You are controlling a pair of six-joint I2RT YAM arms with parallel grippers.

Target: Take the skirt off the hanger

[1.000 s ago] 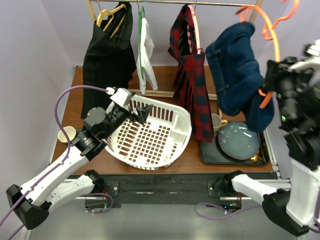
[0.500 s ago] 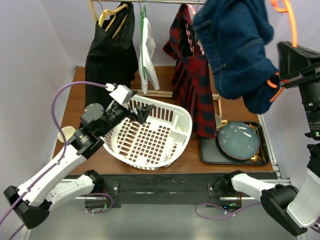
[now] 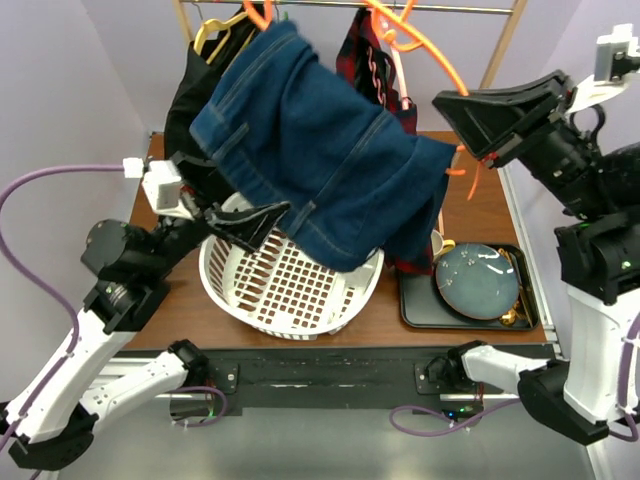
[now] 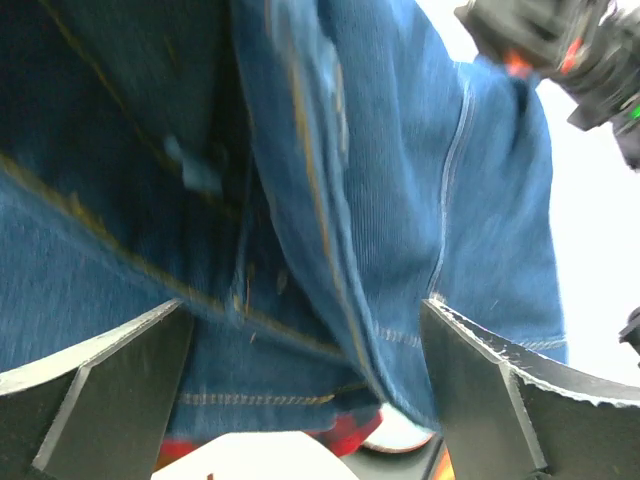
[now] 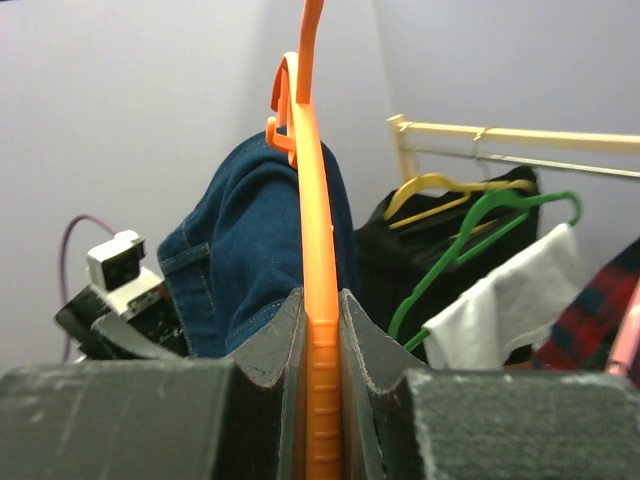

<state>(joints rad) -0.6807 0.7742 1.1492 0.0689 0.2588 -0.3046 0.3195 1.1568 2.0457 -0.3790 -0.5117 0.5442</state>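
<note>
A blue denim skirt (image 3: 320, 170) hangs from an orange hanger (image 3: 420, 45), spread in the air above the basket. My right gripper (image 3: 448, 100) is shut on the hanger's shoulder arm; in the right wrist view the orange hanger (image 5: 320, 300) is pinched between the right gripper (image 5: 320, 335) jaws, with the skirt (image 5: 240, 250) draped behind it. My left gripper (image 3: 250, 225) is raised just under the skirt's lower left edge. In the left wrist view the left gripper (image 4: 310, 370) stands wide open with the skirt's (image 4: 400, 200) denim folds close in front, nothing clamped.
A white laundry basket (image 3: 290, 290) sits below the skirt. A black tray (image 3: 420, 310) with a blue plate (image 3: 478, 280) lies at the right. On the rack behind hang a black garment (image 3: 205, 90), a red plaid garment (image 3: 375, 60) and a white cloth (image 5: 520, 300) on a green hanger.
My right arm swung the hanger and skirt from the far right leftward and over the basket. My left gripper rose from the basket rim up under the skirt, still open.
</note>
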